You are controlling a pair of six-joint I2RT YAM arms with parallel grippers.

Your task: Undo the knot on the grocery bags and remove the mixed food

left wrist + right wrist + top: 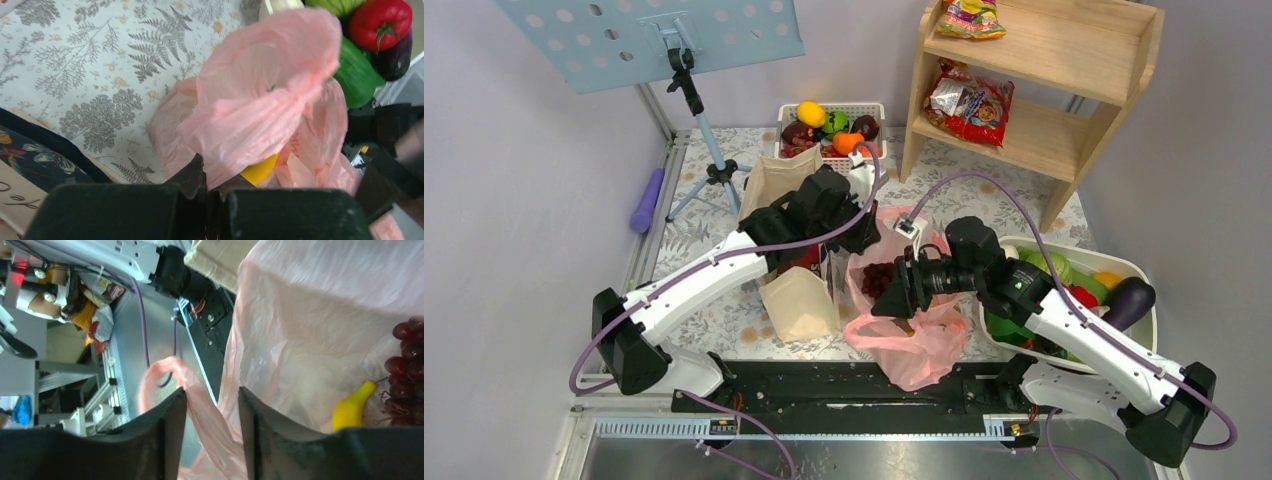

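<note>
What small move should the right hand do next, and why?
Probably close the right hand on the pink handle strip lying between its open fingers: the left hand pinches the grocery bag, and grapes and a banana show inside, so the mouth can be spread.

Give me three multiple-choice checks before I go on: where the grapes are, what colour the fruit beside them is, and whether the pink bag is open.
1. Where are the grapes?
A) in the white tub
B) inside the pink bag
C) on the wooden shelf

2. What colour is the fruit beside the grapes?
A) yellow
B) blue
C) white

3. How is the pink bag's top?
A) knotted shut
B) taped over
C) open

Answers:
1 B: the right wrist view shows the grapes lying within the bag's pink walls.
2 A: the banana next to them is yellow.
3 C: the top view looks straight down through the bag's mouth onto the grapes.
</note>
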